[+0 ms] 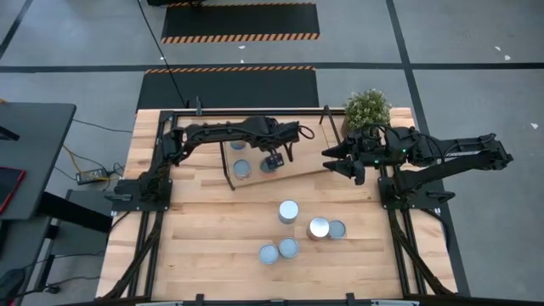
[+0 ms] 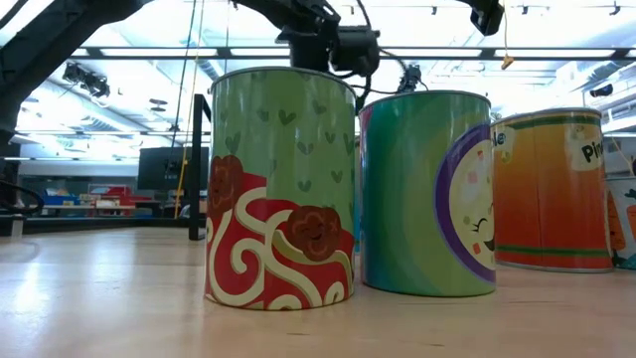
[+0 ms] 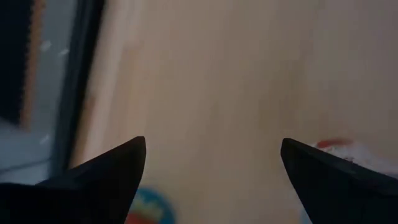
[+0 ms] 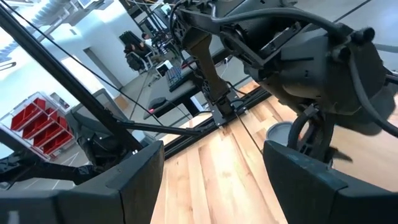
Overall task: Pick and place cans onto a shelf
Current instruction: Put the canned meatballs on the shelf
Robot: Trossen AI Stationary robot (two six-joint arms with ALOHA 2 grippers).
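A: Left gripper (image 1: 274, 158)?
B: Reaching from the left over the shelf (image 1: 302, 161), above its middle. Jaws spread wide, nothing between them. Fingers (image 3: 109, 177) pointing down at bare light wood in the wrist view.

A: Right gripper (image 1: 333, 159)?
B: Hanging at the shelf's right end, just near of the potted plant (image 1: 367, 108). Jaws partly apart, holding nothing. Facing the left arm across the board.

A: Cans on the shelf?
B: Two visible: one (image 1: 242, 170) near the left rod frame, another (image 1: 237, 145) just far of it. Something under the left gripper, cannot tell whether a can.

A: Rest of the cans?
B: Five on the table (image 1: 204, 246), near of the shelf, all upright. Single can (image 1: 289, 212) at centre. Pair to its right, silvery top (image 1: 319, 227) touching a blue-grey top (image 1: 337, 229). Another pair nearer still, (image 1: 269, 253) and (image 1: 289, 247), side by side.

A: Low view?
B: Green can with red swirls (image 2: 280, 189) up front, teal one with a purple-ringed cream face (image 2: 427, 194) just right of it, orange one (image 2: 550, 189) farther right.
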